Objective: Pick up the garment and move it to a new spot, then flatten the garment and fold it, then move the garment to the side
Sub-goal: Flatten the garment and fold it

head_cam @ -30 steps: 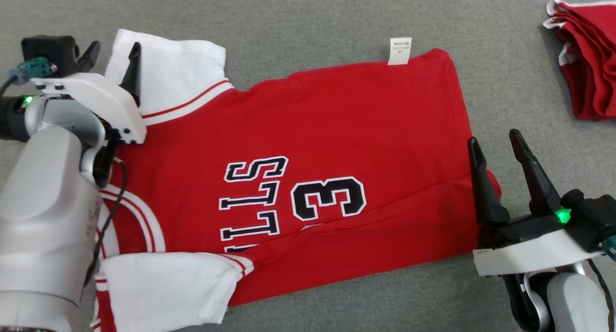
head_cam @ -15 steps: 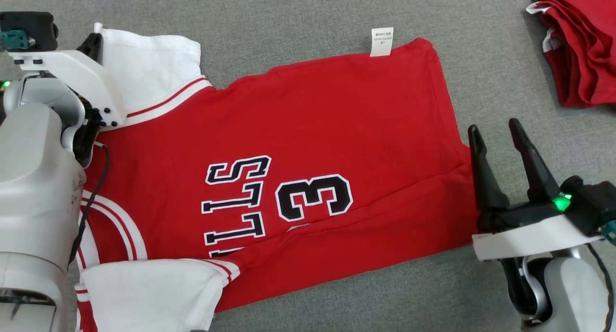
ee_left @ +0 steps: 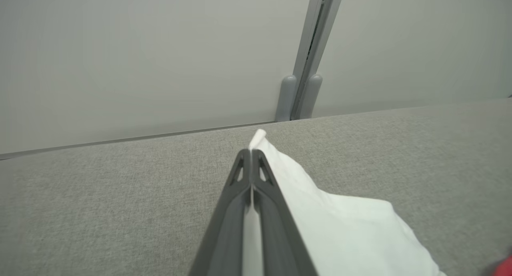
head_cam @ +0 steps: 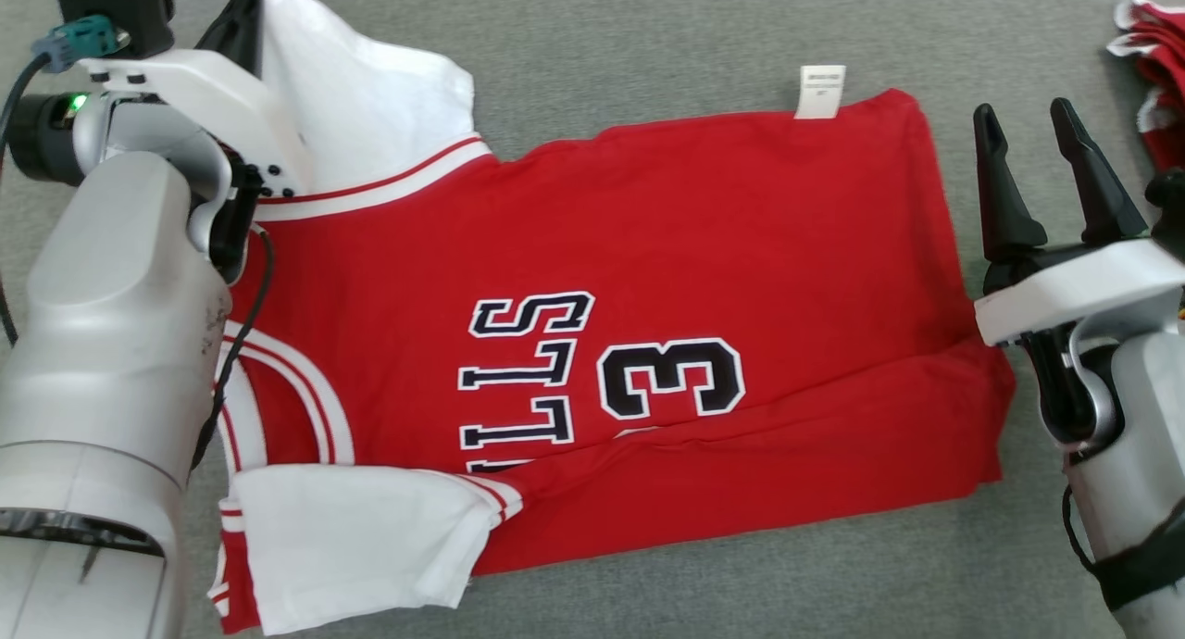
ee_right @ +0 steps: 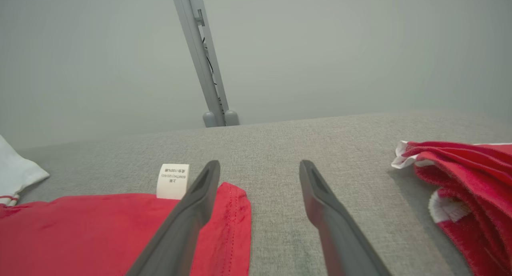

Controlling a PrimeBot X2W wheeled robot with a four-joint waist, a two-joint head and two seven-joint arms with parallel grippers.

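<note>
We look across a flat work surface [head_cam: 648, 28] covered in grey woven cloth with a fine, speckled weave. Our landmark is a slim grey post [ee_left: 310, 48] rising from the far edge of that surface. At the post's base we see two rounded grey feet [ee_left: 285, 96], one on each side, set down where the cloth ends. On either side of the post stretch plain, pale grey wall panels [ee_left: 140, 60], smooth and unmarked. Left of the post, a thin dark seam [ee_left: 160, 136] runs where the panel meets the surface. The light falls soft and even across panels and cloth.
</note>
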